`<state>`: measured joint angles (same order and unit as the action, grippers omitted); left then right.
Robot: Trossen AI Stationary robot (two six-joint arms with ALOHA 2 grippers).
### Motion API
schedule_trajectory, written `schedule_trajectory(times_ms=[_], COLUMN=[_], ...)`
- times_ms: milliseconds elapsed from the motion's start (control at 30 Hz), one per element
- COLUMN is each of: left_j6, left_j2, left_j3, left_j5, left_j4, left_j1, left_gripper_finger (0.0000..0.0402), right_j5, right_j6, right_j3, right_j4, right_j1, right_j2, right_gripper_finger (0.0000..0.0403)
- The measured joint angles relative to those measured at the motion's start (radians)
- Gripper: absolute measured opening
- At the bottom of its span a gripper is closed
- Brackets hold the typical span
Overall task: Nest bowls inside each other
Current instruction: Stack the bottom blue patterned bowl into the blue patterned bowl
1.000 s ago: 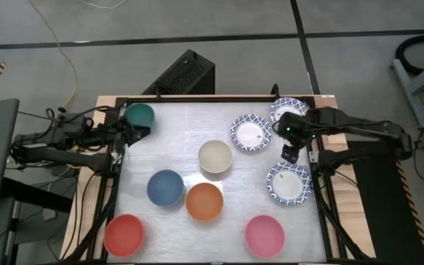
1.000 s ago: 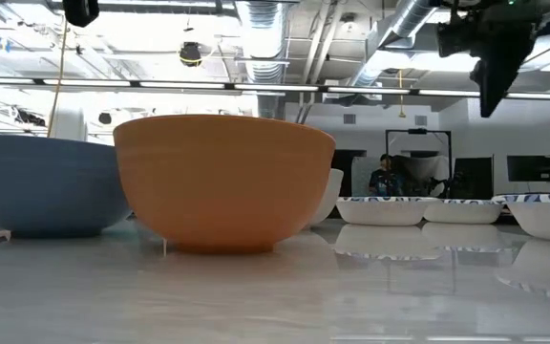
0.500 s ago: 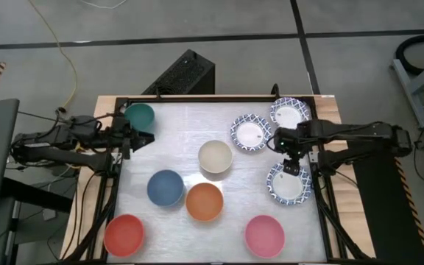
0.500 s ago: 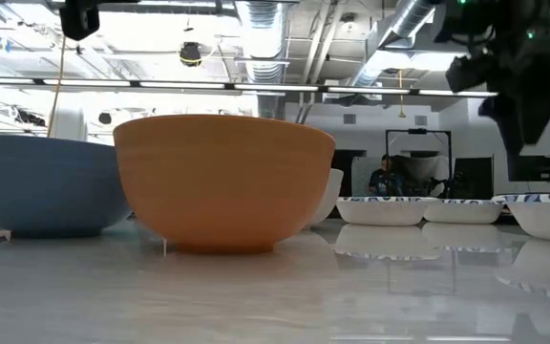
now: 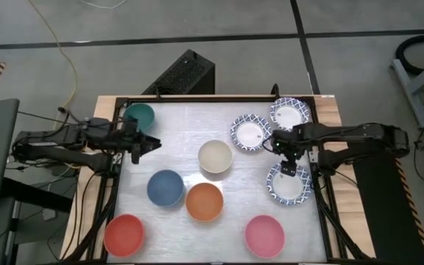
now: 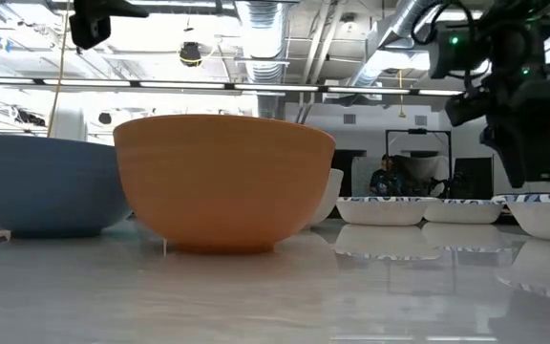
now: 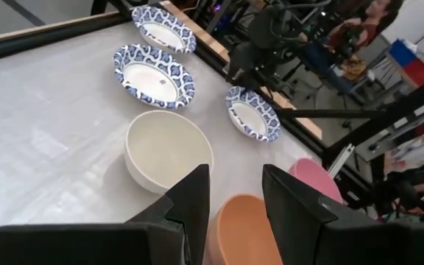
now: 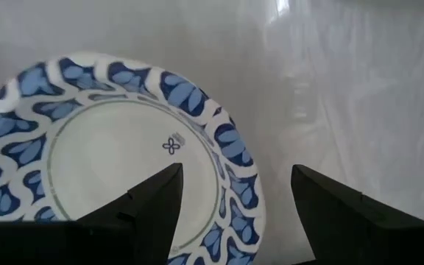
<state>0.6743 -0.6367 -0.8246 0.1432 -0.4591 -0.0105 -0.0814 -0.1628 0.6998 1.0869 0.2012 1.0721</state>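
1. I see a white table (image 5: 197, 118) on a grey concrete floor; the low view looks into a room with ceiling ducts, where a person (image 6: 386, 178) sits far behind.
2. My landmark is the cream bowl (image 5: 216, 157), near the table's middle.
3. The left gripper (image 5: 152, 143) hovers toward the left edge from the cream bowl, empty, its fingers (image 7: 194, 195) a little apart.
4. The right gripper (image 5: 289, 166) hangs toward the right edge from it, jaws spread wide, over the rim of a patterned bowl (image 5: 288, 184).
5. The orange bowl (image 5: 205, 202) and blue bowl (image 5: 165, 187) sit just in front of the cream bowl.
6. The teal bowl (image 5: 139, 115) sits toward the back left corner.
7. The red bowl (image 5: 124, 235) and pink bowl (image 5: 264, 235) stand at the front corners.
8. 2 more patterned bowls (image 5: 251, 132) (image 5: 289, 113) lie toward the back right.
9. Nothing is nested yet.
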Motion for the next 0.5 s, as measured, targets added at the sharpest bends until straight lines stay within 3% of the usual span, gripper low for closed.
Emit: schedule_trajectory(times_ms=[500], left_j6=[0.0], left_j2=[-0.018], left_j3=[0.0], left_j5=[0.0], left_j4=[-0.045], left_j1=[0.001], left_gripper_finger=[0.0115], right_j5=[0.032], right_j6=[-0.026], right_j3=[0.0], right_j4=[0.009], right_j1=[-0.005], right_j2=[0.31], right_gripper_finger=[0.027])
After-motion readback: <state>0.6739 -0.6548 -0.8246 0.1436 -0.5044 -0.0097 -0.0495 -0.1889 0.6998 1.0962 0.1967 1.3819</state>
